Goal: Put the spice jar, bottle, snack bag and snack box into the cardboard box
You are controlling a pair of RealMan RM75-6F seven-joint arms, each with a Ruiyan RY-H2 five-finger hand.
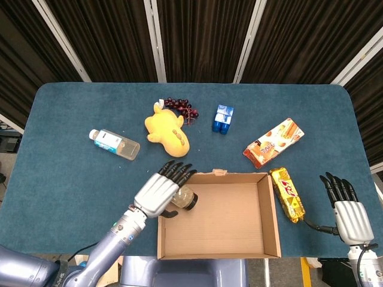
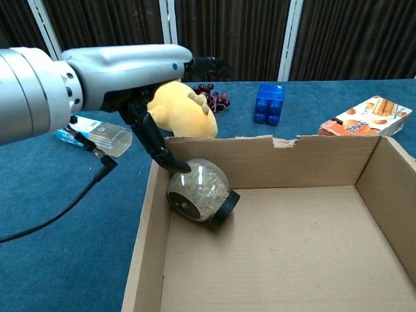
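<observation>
Left hand — silver, fingers spread and extended over the far-left corner of the open brown cardboard box; nothing gripped. One dark finger is seen in the chest view reaching down beside the round clear glass spice jar with black lid, at or just off its top; actual contact cannot be told. Jar lies tilted on its side on the box floor, against the left wall, lid toward the box centre.

Step in hand, judged: release of jar, 1 of 4 items. To be done well, hand should be lifted straight up w/ fingers kept apart, so the jar is not dragged or rolled and the left wall is not snagged. Jar is round and may roll — room should be left for the rest.

Right hand — silver w/ black fingers, held open, empty, near the table's right edge, apart from everything.

Containers:
- Cardboard box: spice jar only; rest of floor bare.
- Clear plastic bottle w/ blue label: lying on blue table, left of box; contents not discernible.
- Orange snack box: on table, beyond the box's right corner.
- Yellow-red snack bag: just beside box's right wall, outside.

Not task items: yellow plush toy, dark grapes, blue block.
</observation>
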